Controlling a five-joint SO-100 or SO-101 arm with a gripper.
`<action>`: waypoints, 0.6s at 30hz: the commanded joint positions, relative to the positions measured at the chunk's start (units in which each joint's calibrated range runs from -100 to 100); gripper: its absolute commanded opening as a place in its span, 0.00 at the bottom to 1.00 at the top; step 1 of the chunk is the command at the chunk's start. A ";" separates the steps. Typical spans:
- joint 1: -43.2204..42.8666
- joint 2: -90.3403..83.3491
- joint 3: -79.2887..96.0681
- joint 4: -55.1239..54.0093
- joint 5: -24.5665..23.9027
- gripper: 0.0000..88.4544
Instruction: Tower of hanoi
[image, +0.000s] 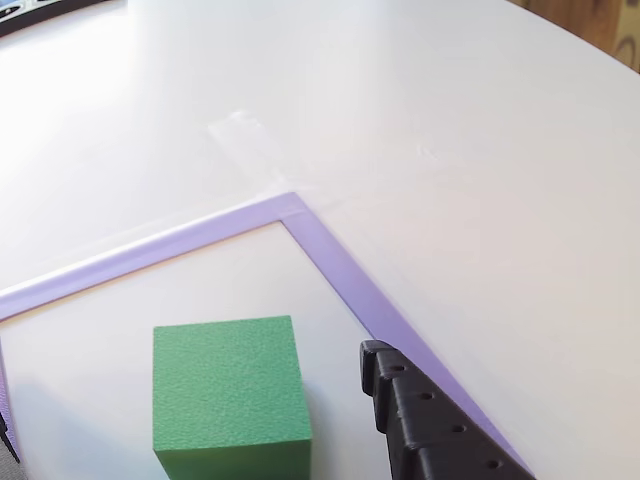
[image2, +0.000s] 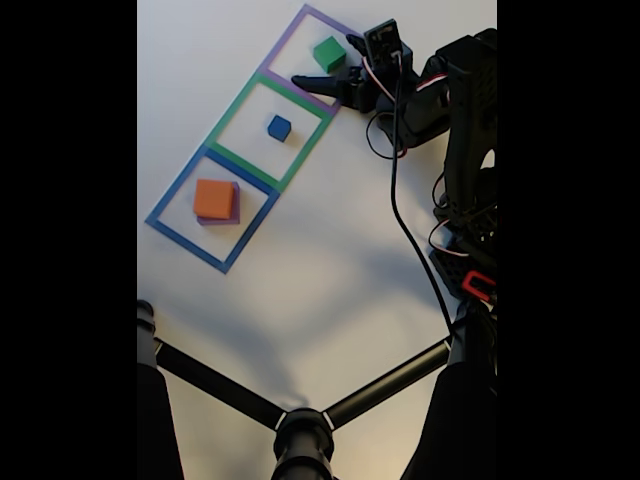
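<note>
Beside green cube (image: 228, 392) | gripper (image2: 325, 72) open (nothing held)

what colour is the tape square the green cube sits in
Purple; the green cube rests inside it, clearest in the other view.

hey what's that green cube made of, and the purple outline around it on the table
Green cube: looks like foam, matte with a fine grainy surface and soft-looking edges in the other view; a dense sponge is possible. Purple outline: seems to be flat adhesive tape, thin strips with a faint sheen, overlapping at the corner on the white table.
</note>
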 joint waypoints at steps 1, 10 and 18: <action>-1.39 -0.86 -1.49 -1.12 0.00 0.44; -2.15 -0.62 -1.59 0.17 0.00 0.38; -2.69 -0.06 -2.59 0.41 0.00 0.33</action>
